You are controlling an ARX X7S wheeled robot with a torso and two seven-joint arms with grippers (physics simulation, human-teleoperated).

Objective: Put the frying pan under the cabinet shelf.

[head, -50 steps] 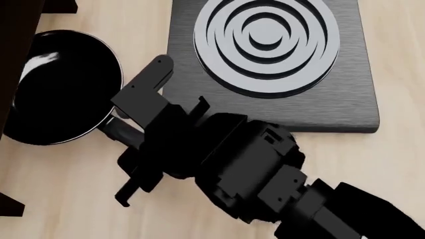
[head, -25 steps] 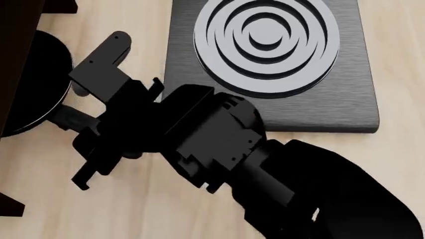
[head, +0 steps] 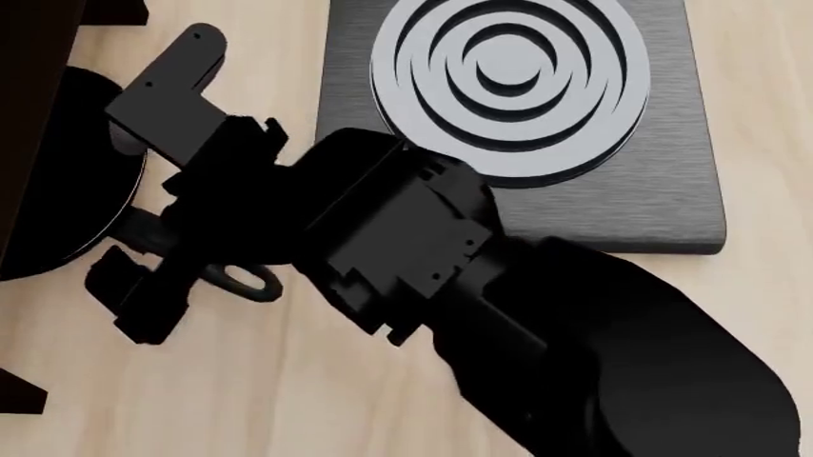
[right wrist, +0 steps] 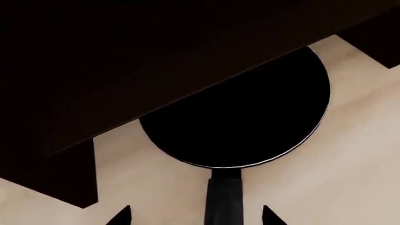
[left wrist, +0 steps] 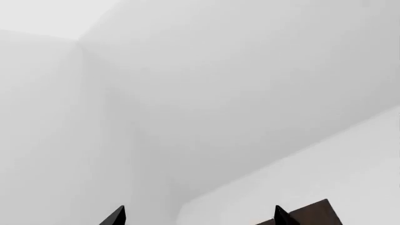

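The robot's arm is matte black throughout, built of blocky, faceted housings with stepped edges and small recesses. The forearm (head: 635, 371) is a broad, smooth rounded shell. Ahead of it the wrist housing (head: 394, 248) is angular, with square notches along its sides. The frying pan (head: 152, 190) has a flat dark-grey handle, pierced by a small round hole. In both wrist views only pointed black fingertips (right wrist: 120, 216) show.

Frying pan (right wrist: 250, 122) half under cabinet shelf (right wrist: 125, 56)
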